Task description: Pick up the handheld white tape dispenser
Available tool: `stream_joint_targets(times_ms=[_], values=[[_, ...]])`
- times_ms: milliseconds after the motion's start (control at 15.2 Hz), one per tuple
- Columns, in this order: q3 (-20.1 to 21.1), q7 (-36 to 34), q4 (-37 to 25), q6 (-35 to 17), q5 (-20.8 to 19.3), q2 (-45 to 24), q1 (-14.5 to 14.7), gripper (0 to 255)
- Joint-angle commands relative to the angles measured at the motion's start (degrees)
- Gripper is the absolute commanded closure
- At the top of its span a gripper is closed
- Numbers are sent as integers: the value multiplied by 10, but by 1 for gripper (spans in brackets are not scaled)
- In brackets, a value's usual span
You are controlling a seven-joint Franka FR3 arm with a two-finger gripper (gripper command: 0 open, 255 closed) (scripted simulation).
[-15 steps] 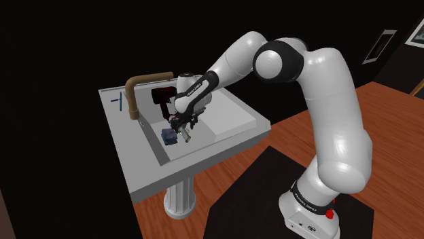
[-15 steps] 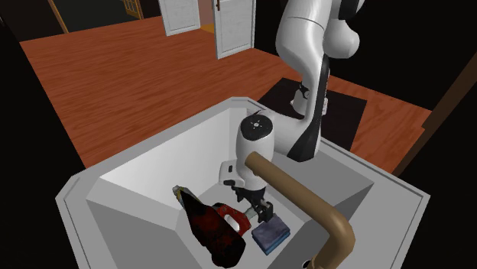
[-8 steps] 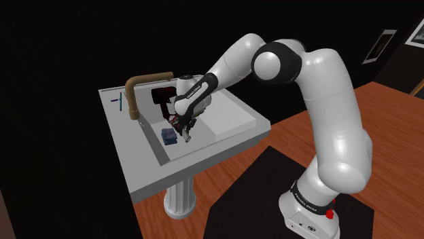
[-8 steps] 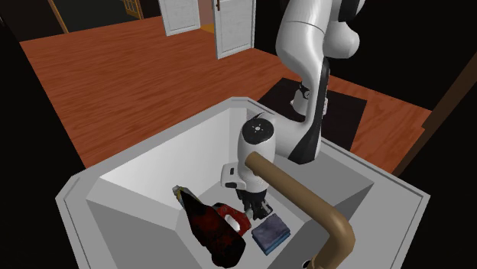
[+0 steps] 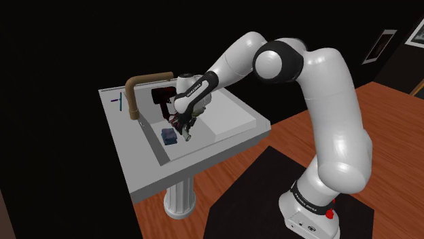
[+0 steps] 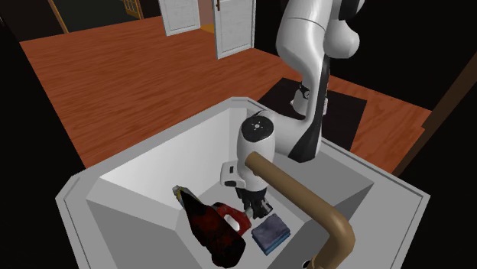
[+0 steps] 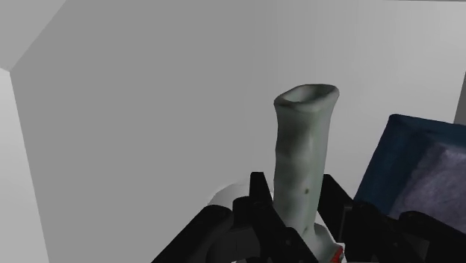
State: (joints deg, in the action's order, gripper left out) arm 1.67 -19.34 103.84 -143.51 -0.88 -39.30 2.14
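Jaws clamped on the handle of the tape dispenser [image 7: 302, 168] in the sink [image 5: 133, 164], position unchanged from before

The arm [image 5: 326, 115] is glossy white, all fat rounded links, with a black joint [image 5: 280, 61] at the bend and a dark lettered band [image 5: 192, 87] near the wrist. Its foot carries small dark lettering [image 5: 304, 197] and a red button [image 5: 329, 214]. The gripper [image 7: 297, 196] is black and blocky.
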Motion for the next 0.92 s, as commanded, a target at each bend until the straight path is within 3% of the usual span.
stream_joint_targets(times_ms=[0,858], values=[[0,0,2,9,0,12,0,255],[2,1,9,66,2,76,-2,255]])
